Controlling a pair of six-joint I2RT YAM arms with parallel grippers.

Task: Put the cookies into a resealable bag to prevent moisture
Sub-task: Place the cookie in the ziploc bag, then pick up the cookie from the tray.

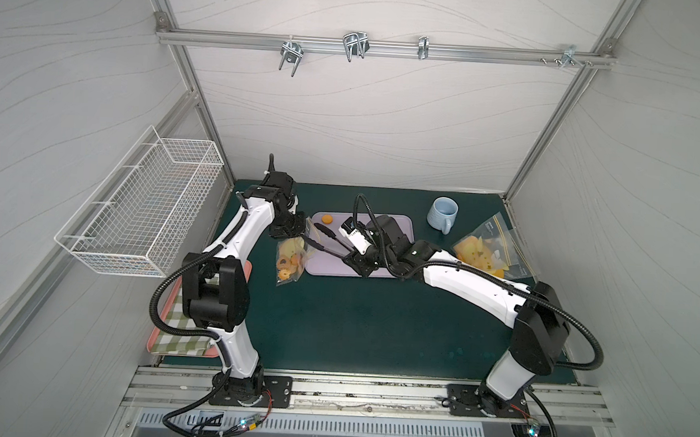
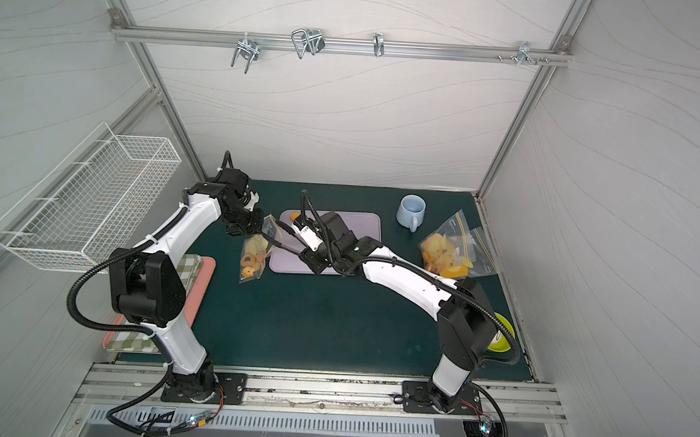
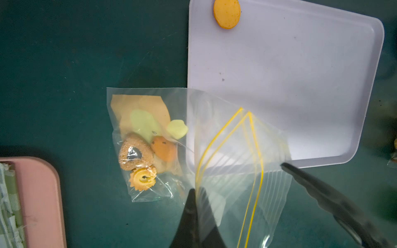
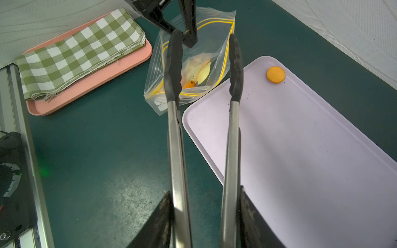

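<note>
Left arm (image 1: 243,229) reaches forward, elbow bent, left gripper (image 3: 196,194) pinched tight on the bag (image 3: 225,150) rim. Right arm (image 1: 469,283) stretches low across toward it — right gripper (image 4: 205,199) clasps the tongs (image 4: 175,139), a finger outside each handle.

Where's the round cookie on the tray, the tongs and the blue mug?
round cookie (image 4: 276,74): right wrist view, middle of its top face.
tongs (image 4: 175,139): right wrist view, one metal arm.
blue mug (image 1: 436,221): a top view, its outer wall.
</note>
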